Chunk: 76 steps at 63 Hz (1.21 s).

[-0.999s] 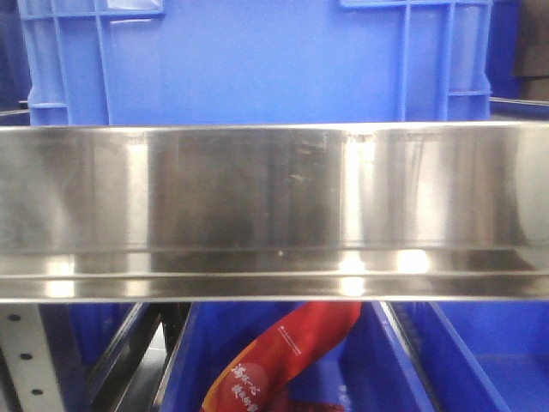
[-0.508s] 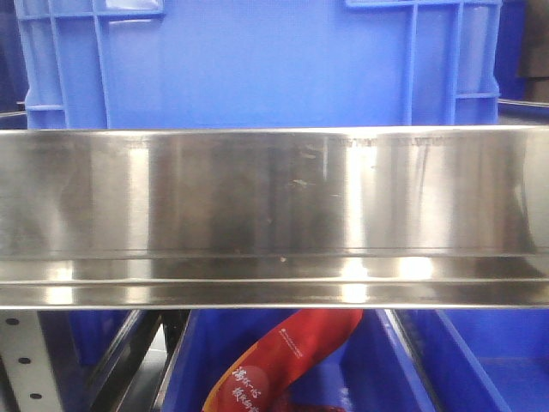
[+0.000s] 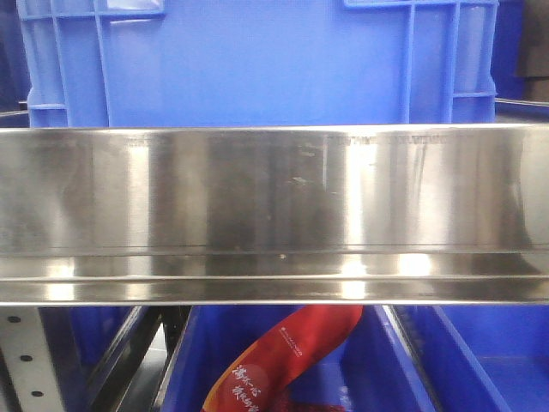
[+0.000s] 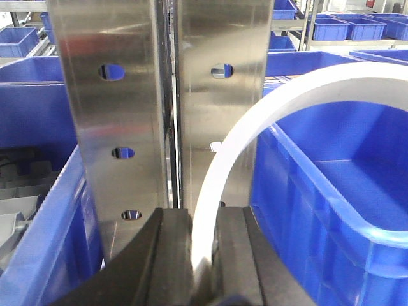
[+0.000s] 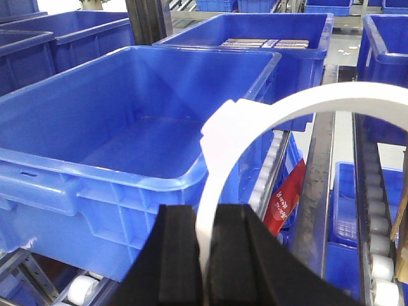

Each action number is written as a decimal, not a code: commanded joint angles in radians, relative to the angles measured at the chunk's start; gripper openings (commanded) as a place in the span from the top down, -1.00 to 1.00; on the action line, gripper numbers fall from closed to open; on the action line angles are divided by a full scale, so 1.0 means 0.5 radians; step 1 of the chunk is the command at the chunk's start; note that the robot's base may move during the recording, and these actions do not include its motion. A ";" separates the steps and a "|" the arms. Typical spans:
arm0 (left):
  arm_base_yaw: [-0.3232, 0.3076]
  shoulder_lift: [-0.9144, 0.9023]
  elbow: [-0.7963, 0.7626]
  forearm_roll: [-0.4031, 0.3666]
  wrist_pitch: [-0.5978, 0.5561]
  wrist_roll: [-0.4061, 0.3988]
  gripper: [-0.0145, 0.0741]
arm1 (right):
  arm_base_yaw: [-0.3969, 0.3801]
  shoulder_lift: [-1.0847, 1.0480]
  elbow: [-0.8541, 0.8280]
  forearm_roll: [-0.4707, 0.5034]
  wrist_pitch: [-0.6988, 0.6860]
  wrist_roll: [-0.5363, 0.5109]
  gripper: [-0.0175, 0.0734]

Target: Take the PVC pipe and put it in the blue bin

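Note:
In the left wrist view my left gripper [image 4: 204, 218] is shut on the wall of a white PVC pipe [image 4: 255, 121], which curves up and to the right. It is held in front of a steel upright [image 4: 134, 108], next to the rim of an empty blue bin [image 4: 306, 172] on the right. In the right wrist view my right gripper [image 5: 205, 215] is shut on a white PVC pipe [image 5: 319, 95] with a thicker collar [image 5: 233, 127]. It is held just right of a large empty blue bin [image 5: 115, 175]. Neither gripper shows in the front view.
A steel shelf beam [image 3: 274, 206] fills the front view, with a blue bin [image 3: 257, 60] behind it and a red packet [image 3: 283, 352] below. Roller rails [image 5: 376, 255] and more blue bins [image 5: 280, 32] lie around. A bin of grey parts [image 4: 25, 191] is at left.
The front view shifted by a few pixels and came back; the beam, the bin and the red packet stay where they were.

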 commanded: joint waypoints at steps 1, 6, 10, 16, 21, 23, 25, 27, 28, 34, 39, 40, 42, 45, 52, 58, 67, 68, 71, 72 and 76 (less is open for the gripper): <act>0.001 -0.012 -0.003 -0.008 -0.043 0.000 0.92 | 0.001 -0.012 -0.002 -0.004 -0.036 -0.007 0.97; 0.001 -0.012 -0.003 -0.008 -0.043 0.000 0.92 | 0.001 -0.012 -0.002 -0.004 -0.036 -0.007 0.97; 0.001 -0.012 -0.003 -0.008 -0.043 0.000 0.92 | 0.001 -0.012 -0.002 -0.004 -0.036 -0.007 0.97; 0.001 -0.012 -0.003 -0.008 -0.043 0.000 0.92 | 0.001 -0.012 -0.002 -0.004 -0.036 -0.007 0.97; 0.001 -0.012 -0.003 -0.008 -0.047 0.000 0.92 | 0.001 -0.012 -0.002 -0.004 -0.036 -0.007 0.97; 0.001 -0.012 -0.003 -0.008 -0.047 0.000 0.92 | 0.001 -0.012 -0.002 -0.004 -0.036 -0.007 0.97; 0.001 -0.012 -0.003 -0.008 -0.047 0.000 0.92 | 0.001 -0.012 -0.002 -0.004 -0.036 -0.007 0.97; 0.001 -0.012 -0.003 -0.008 -0.047 0.000 0.92 | 0.001 -0.012 -0.002 -0.004 -0.036 -0.007 0.97; 0.001 -0.012 -0.003 -0.008 -0.047 0.000 0.92 | 0.001 -0.012 -0.002 -0.004 -0.036 -0.007 0.97; 0.001 -0.012 -0.003 -0.016 -0.043 0.000 0.92 | 0.001 -0.012 -0.002 -0.004 -0.036 -0.007 0.97; 0.001 -0.012 -0.003 -0.016 -0.043 0.000 0.92 | 0.001 -0.012 -0.002 -0.004 -0.036 -0.007 0.97; 0.001 -0.012 -0.003 -0.016 -0.047 0.000 0.92 | 0.001 -0.012 -0.002 -0.004 -0.036 -0.007 0.97; 0.001 -0.012 -0.003 -0.017 -0.058 0.000 0.92 | 0.001 -0.012 -0.002 -0.004 -0.036 -0.007 0.97; 0.001 -0.012 -0.003 -0.021 -0.063 0.000 0.92 | 0.001 -0.012 -0.002 -0.004 -0.036 -0.007 0.97; 0.001 -0.012 -0.003 -0.038 -0.067 0.000 0.92 | 0.001 -0.012 -0.002 -0.004 -0.036 -0.007 0.97; 0.001 -0.012 -0.003 -0.038 -0.071 0.000 0.92 | 0.001 -0.012 -0.002 -0.004 -0.036 -0.007 0.97; 0.001 -0.016 -0.003 -0.201 -0.071 0.000 0.92 | 0.001 -0.012 -0.002 -0.004 -0.039 -0.007 0.97; -0.003 -0.016 -0.003 -0.210 -0.071 0.000 0.92 | 0.001 -0.012 -0.002 -0.004 -0.039 -0.007 0.97; -0.003 -0.016 -0.003 -0.228 -0.071 0.000 0.92 | 0.001 -0.012 -0.002 -0.004 -0.035 -0.007 0.97; -0.003 -0.016 -0.003 -0.228 -0.071 0.000 0.92 | 0.001 -0.012 -0.002 -0.004 -0.035 -0.007 0.97; -0.003 -0.016 -0.003 -0.231 -0.060 0.037 0.92 | 0.001 -0.012 -0.002 -0.004 -0.035 -0.007 0.97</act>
